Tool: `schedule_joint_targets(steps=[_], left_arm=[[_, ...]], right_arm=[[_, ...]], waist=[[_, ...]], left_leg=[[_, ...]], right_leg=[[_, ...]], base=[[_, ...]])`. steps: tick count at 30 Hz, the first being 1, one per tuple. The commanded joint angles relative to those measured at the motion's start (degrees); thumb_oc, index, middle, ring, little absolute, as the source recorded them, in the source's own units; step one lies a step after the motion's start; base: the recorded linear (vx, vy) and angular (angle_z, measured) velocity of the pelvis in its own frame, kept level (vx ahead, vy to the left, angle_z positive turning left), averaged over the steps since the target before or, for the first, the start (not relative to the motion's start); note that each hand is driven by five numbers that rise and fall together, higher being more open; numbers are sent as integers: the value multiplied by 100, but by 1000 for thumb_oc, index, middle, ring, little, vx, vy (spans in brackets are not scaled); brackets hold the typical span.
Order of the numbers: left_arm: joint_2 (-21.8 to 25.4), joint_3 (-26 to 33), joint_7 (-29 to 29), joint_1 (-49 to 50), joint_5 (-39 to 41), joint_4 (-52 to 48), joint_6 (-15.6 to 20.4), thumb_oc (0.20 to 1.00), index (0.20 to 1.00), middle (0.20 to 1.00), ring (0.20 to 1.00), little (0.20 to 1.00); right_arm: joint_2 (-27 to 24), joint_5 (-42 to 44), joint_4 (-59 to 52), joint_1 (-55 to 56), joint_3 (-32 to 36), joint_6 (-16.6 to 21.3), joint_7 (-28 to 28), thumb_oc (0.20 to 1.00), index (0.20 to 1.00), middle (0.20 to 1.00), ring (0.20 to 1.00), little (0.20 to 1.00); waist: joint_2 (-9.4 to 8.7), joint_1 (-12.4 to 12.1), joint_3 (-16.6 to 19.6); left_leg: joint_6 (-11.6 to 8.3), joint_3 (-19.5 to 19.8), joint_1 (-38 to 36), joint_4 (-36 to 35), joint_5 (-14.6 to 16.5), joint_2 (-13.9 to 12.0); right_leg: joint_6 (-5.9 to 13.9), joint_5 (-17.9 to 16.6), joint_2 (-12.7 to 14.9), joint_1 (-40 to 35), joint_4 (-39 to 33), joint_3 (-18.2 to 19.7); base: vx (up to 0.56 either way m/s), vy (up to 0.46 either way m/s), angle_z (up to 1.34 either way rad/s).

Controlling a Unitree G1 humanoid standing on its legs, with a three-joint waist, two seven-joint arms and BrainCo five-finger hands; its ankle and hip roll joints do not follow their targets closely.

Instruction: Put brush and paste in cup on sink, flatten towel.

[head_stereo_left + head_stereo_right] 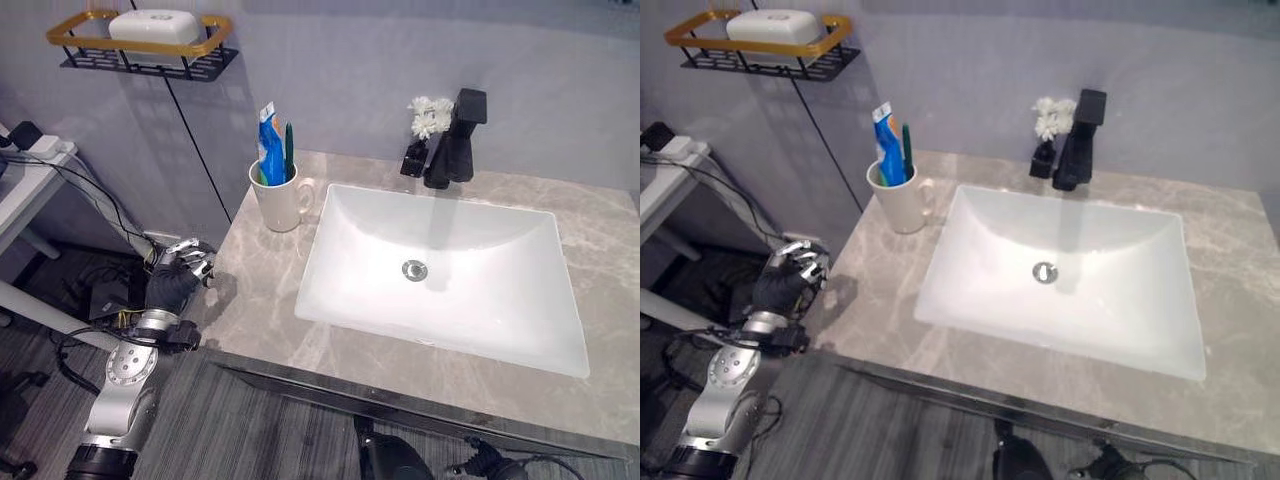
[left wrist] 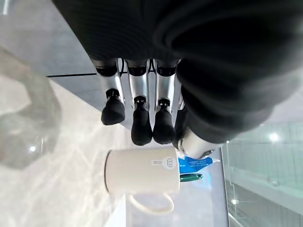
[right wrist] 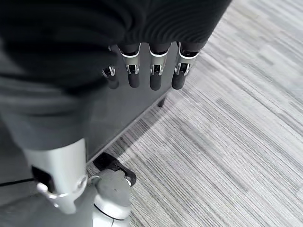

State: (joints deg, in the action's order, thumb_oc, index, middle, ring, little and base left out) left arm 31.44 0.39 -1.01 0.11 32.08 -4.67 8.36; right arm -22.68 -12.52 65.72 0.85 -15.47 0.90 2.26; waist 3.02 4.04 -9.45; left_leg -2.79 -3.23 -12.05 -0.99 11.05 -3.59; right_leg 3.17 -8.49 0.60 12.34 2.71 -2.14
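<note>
A white cup (image 1: 283, 200) stands on the grey marble counter (image 1: 250, 300), left of the sink (image 1: 330, 205). A blue toothpaste tube (image 1: 270, 145) and a green toothbrush (image 1: 289, 150) stand upright inside it. My left hand (image 1: 178, 275) hovers just off the counter's left edge, short of the cup, with its fingers relaxed and holding nothing. In the left wrist view its fingers (image 2: 141, 127) point toward the cup (image 2: 142, 171). My right hand (image 3: 151, 71) hangs low over the striped floor, fingers loosely straight and empty.
A black faucet (image 1: 455, 140) and a small white flower (image 1: 430, 115) stand behind the sink. A gold-rimmed wall shelf (image 1: 215, 25) with a white soap bar (image 1: 152, 27) hangs at upper left. A white side table (image 1: 25, 185) stands at far left.
</note>
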Motion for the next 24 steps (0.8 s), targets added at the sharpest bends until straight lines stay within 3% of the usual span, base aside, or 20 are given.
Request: schedule_joint_targets(steps=[1, 14, 24], left_arm=[[396, 167, -10, 97, 237, -303, 133, 200, 200, 200, 200, 200], [783, -240, 35, -461, 577, 282, 41, 200, 200, 200, 200, 200], [922, -634, 145, -1029, 809, 622, -18, 200, 200, 200, 200, 200]], right_arm=[[152, -125, 124, 148, -203, -38, -18, 1000, 1000, 1000, 1000, 1000], [63, 84, -162, -22, -314, -27, 43, 1000, 1000, 1000, 1000, 1000], [52, 152, -102, -45, -365, -86, 84, 1000, 1000, 1000, 1000, 1000]], waist=[[-267, 44, 274], [40, 211, 170], [178, 345, 50]], left_leg=[[364, 70, 119, 149, -14, 649], [111, -26, 359, -205, -447, 455], [45, -74, 510, -345, -630, 430]], right_leg=[[561, -461, 459, 247, -213, 222], [433, -399, 291, 534, -407, 216], [424, -413, 254, 739, -413, 252]], base=[[64, -98, 2], [30, -46, -2], [2, -2, -2]])
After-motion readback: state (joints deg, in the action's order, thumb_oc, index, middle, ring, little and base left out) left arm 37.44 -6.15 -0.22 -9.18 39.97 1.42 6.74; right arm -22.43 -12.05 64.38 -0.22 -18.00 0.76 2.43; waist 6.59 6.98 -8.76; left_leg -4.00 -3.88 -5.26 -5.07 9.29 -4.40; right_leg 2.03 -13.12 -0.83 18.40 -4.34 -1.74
